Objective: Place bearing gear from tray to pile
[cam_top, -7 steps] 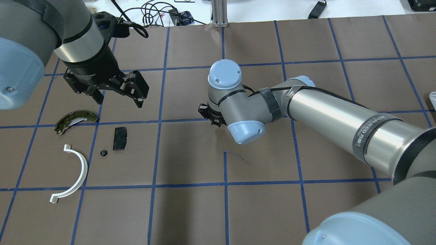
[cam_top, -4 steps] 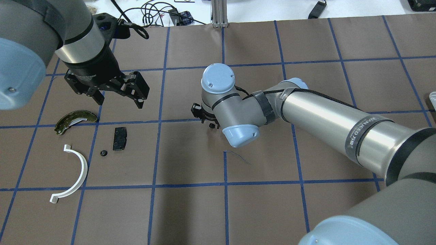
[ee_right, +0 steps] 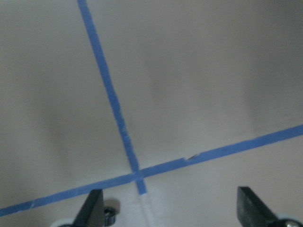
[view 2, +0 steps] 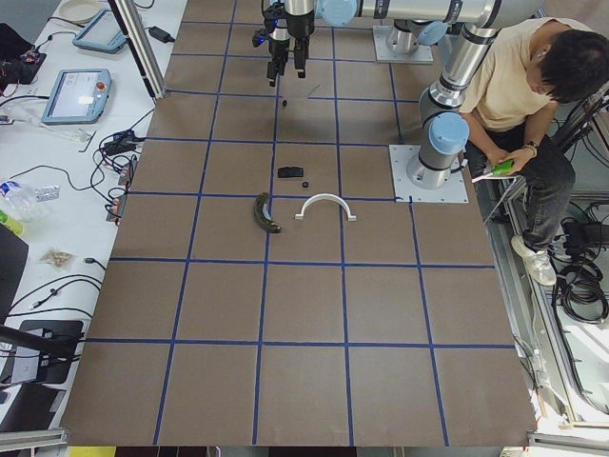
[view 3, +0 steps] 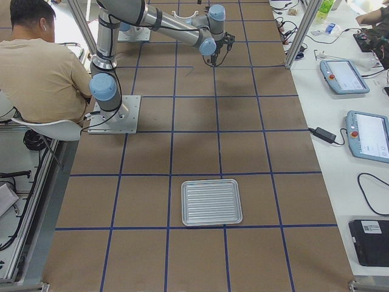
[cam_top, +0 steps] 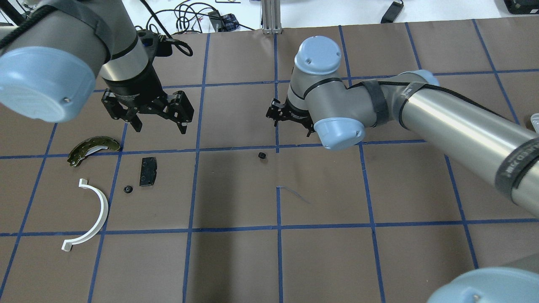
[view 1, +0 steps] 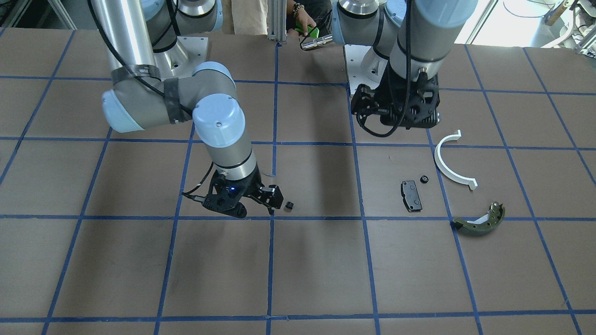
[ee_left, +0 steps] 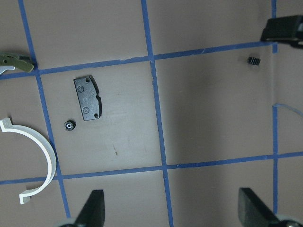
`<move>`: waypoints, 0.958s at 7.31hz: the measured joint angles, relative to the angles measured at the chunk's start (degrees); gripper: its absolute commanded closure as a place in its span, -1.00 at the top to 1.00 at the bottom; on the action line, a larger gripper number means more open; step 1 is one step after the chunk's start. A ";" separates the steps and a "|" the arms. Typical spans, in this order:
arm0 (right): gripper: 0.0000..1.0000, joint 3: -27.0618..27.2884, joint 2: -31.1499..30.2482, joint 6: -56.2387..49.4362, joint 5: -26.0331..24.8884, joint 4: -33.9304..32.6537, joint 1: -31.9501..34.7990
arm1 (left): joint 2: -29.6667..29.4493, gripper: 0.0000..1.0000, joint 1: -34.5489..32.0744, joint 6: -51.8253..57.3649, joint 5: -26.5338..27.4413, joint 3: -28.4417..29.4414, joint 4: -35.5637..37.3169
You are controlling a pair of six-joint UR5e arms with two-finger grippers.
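Observation:
A small black bearing gear (cam_top: 262, 155) lies loose on the brown table near the centre line; it also shows in the front view (view 1: 288, 205) and the left wrist view (ee_left: 254, 60). My right gripper (cam_top: 290, 122) is open and empty, just behind the gear. The pile is at the left: olive-green brake shoe (cam_top: 93, 148), black pad (cam_top: 148, 171), white half-ring (cam_top: 94, 214) and another small gear (cam_top: 128, 189). My left gripper (cam_top: 160, 124) hangs open and empty above and behind the pile.
The ribbed metal tray (view 3: 211, 202) stands far off on the robot's right side, with nothing in it. Cables lie past the table's far edge (cam_top: 198, 19). An operator (view 2: 533, 105) sits by the robot base.
My right gripper has pulled back and to the right, leaving the gear on the table. My left arm has shifted slightly right.

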 measured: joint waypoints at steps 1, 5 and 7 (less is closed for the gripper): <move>1.00 -0.02 -2.90 -6.01 0.09 4.38 -4.67 | -3.47 1.00 -1.44 -0.98 -0.23 -1.77 5.15; 1.00 -0.04 -17.14 -19.53 -2.23 23.77 -15.68 | -17.87 1.00 -12.60 -9.32 -0.31 -3.40 22.44; 1.00 -0.19 -22.72 -19.70 -4.57 28.98 -16.05 | -23.38 1.00 -16.39 -13.68 -0.25 -3.44 29.42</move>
